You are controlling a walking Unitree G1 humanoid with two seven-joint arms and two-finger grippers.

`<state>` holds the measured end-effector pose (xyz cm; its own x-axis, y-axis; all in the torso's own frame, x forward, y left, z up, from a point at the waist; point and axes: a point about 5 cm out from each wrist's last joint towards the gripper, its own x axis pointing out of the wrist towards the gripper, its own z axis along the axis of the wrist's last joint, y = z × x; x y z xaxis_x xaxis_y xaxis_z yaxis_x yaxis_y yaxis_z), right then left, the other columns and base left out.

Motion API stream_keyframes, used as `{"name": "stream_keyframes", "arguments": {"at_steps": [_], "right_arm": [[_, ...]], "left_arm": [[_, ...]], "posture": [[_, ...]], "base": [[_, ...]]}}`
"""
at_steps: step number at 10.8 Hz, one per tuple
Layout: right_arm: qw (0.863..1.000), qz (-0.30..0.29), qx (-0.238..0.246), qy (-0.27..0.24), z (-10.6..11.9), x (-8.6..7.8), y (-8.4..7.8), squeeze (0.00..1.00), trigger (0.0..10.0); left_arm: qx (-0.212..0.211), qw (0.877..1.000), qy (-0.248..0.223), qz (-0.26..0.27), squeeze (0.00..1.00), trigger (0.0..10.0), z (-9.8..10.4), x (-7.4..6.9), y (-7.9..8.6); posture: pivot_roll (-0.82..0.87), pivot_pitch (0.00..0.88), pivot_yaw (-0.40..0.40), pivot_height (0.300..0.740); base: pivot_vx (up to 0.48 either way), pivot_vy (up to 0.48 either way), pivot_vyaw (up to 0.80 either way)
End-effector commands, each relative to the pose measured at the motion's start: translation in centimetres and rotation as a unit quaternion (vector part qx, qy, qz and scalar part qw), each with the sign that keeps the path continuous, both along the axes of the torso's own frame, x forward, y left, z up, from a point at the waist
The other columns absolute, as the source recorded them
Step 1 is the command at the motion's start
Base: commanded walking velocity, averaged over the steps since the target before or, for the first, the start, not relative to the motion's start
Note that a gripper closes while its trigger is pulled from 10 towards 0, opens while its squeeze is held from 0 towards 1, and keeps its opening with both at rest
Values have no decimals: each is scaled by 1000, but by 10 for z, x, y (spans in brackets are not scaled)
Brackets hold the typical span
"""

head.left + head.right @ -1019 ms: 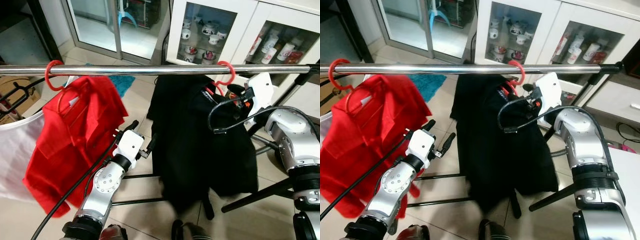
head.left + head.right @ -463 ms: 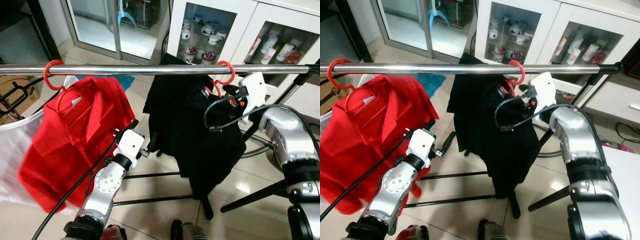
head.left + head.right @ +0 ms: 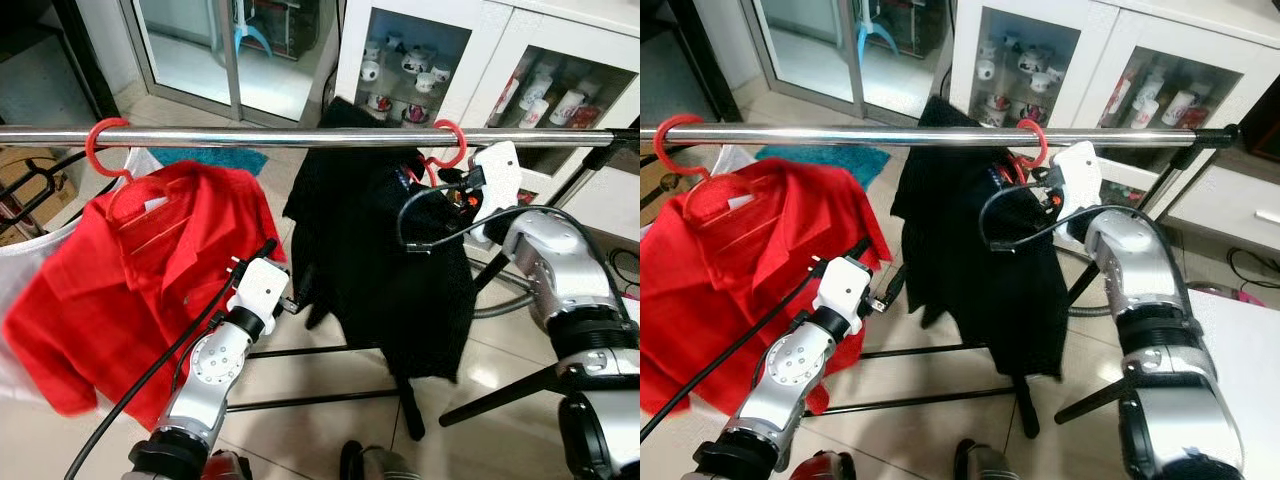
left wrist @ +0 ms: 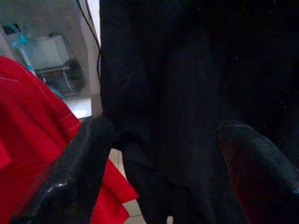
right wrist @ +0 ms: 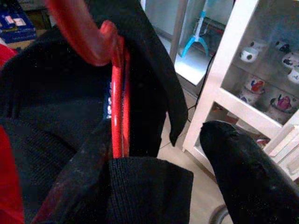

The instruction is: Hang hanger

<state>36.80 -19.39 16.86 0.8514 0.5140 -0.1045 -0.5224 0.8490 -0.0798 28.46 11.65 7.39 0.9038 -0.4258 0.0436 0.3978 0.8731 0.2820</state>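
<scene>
Both jaws stand apart, we see: right gripper [image 5: 154, 163] beside the red hanger [image 5: 117, 112] carrying the black garment [image 3: 385, 260], hooked on the steel rail [image 3: 300, 137]; left gripper [image 4: 159, 163] faces that garment, next to the red shirt [image 3: 140, 290].

I can read no text anywhere: the neck label inside the black garment [image 5: 108, 100] before me is too blurred to make out.
</scene>
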Motion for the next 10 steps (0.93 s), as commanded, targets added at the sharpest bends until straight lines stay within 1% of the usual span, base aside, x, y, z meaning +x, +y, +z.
{"name": "stream_keyframes", "arguments": {"at_steps": [1, 5, 6, 8, 10], "right_arm": [[1000, -21, 8, -5, 4, 4, -4, 0, 0], [999, -34, 34, -10, 10, 10, -2, 0, 0], [998, -37, 46, -21, 15, 12, -1, 0, 0], [996, -48, 50, -52, 25, 14, 0, 0, 0], [995, -51, 50, -69, 27, 13, 1, 0, 0]], "left_arm": [[2, 1000, -2, -4, 0, 10000, -1, -1, -2], [3, 1000, -4, -2, 0, 10000, -1, -1, -1], [2, 1000, -6, -2, 0, 10000, 0, 0, -1], [2, 1000, -6, -1, 0, 10000, 0, 0, 0], [3, 1000, -4, 0, 0, 10000, -1, -1, 1]], "posture": [[-22, 87, -84, 740], [-19, 82, -89, 740], [-15, 79, -90, 740], [-15, 82, -88, 740], [-15, 89, -86, 740]], "base": [[0, 0, 0], [0, 0, 0], [0, 0, 0], [0, 0, 0], [0, 0, 0]]}}
